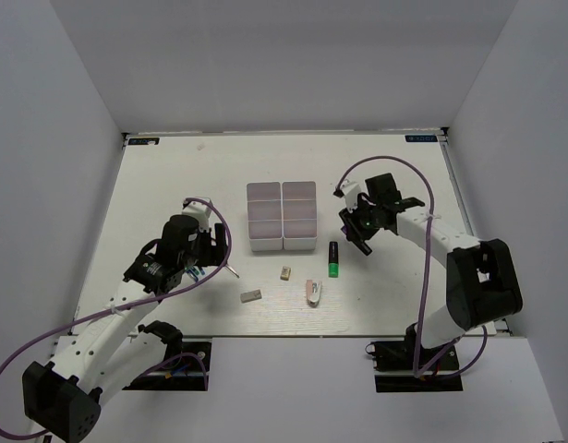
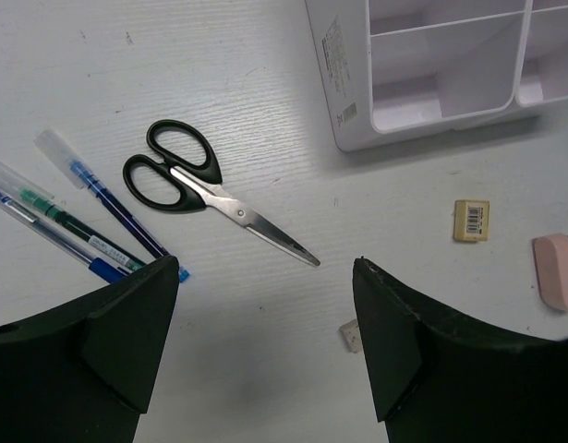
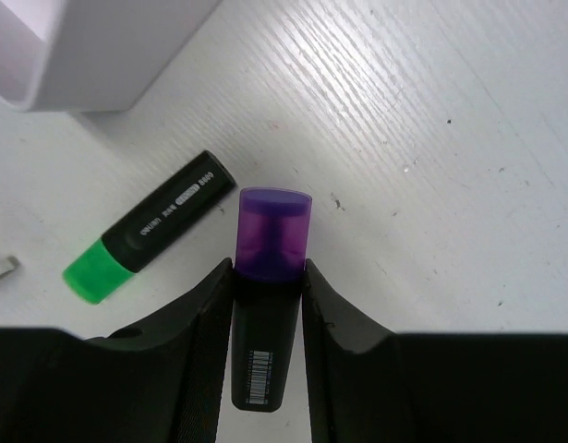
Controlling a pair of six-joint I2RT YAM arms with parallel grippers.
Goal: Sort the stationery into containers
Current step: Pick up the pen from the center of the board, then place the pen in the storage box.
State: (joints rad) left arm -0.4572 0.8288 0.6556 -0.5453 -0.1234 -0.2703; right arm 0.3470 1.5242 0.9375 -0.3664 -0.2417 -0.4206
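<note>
in right end effector: purple highlighter clamped; left end effector apart, scissors just ahead.

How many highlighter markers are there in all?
2. The purple highlighter is clamped in the right gripper; the green highlighter lies on the table beside it, near the bins. None other shows.

left gripper points down with jaws wide apart; right gripper, arm bent inward, clamps a highlighter.
</note>
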